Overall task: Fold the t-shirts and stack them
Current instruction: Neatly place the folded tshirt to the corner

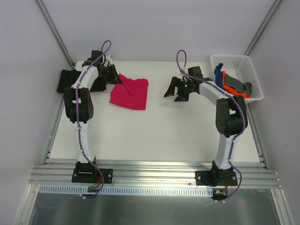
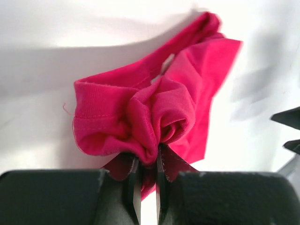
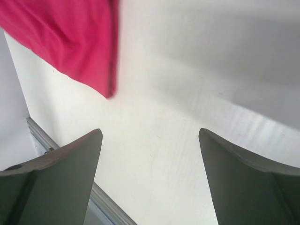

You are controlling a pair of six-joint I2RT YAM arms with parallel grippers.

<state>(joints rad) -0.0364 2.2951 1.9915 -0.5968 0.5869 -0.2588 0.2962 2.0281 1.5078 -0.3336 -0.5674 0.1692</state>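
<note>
A folded crimson-pink t-shirt [image 1: 130,93] lies on the white table, left of centre. My left gripper [image 1: 117,79] is shut on its far left corner, and in the left wrist view the pink cloth [image 2: 140,112] bunches up right at the gripper [image 2: 148,161]. A black t-shirt [image 1: 69,80] lies at the far left behind the left arm. My right gripper [image 1: 176,93] hangs open over bare table right of the pink shirt, with only a corner of the pink shirt [image 3: 70,42] showing beyond its left finger. Blue, orange and grey t-shirts [image 1: 232,84] fill the basket.
A white lattice basket [image 1: 236,63] stands at the far right corner of the table. Aluminium rails [image 1: 154,171] run along the near edge, with both arm bases bolted there. Grey walls close in the sides and back.
</note>
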